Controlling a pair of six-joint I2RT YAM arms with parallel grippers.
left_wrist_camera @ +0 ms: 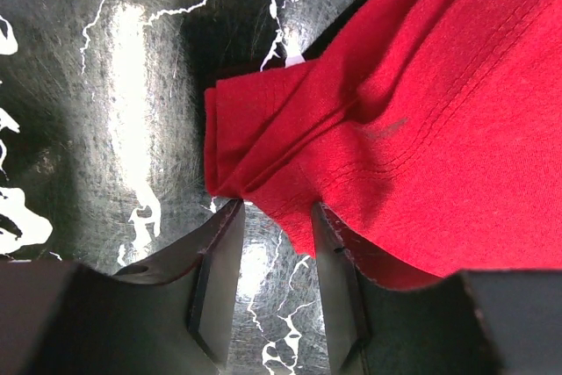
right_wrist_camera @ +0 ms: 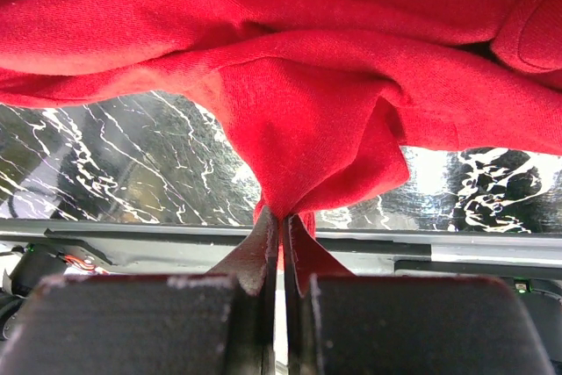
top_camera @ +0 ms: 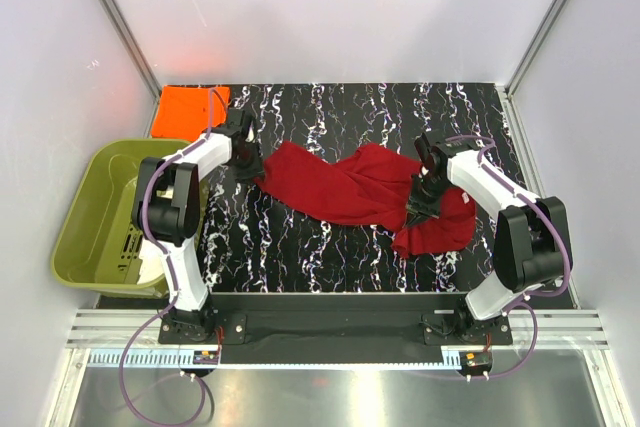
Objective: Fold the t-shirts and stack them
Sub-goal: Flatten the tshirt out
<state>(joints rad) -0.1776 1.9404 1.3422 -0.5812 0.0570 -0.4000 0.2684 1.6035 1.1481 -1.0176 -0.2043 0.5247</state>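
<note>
The dark red t-shirt (top_camera: 340,187) lies crumpled across the middle of the black marbled table. My left gripper (top_camera: 248,159) is at its left end. In the left wrist view this gripper (left_wrist_camera: 277,212) is open, and a folded edge of the red t-shirt (left_wrist_camera: 421,129) reaches just between its fingertips (left_wrist_camera: 230,217). My right gripper (top_camera: 420,209) is at the shirt's right part. Seen from the right wrist, the gripper (right_wrist_camera: 281,215) is shut on a bunched fold of the red t-shirt (right_wrist_camera: 307,111), lifted off the table. The orange t-shirt (top_camera: 190,107) lies folded at the back left corner.
An olive-green tub (top_camera: 75,217) stands off the table's left side, next to the left arm. White walls close in the back and both sides. A metal rail (top_camera: 340,332) runs along the near edge by the arm bases.
</note>
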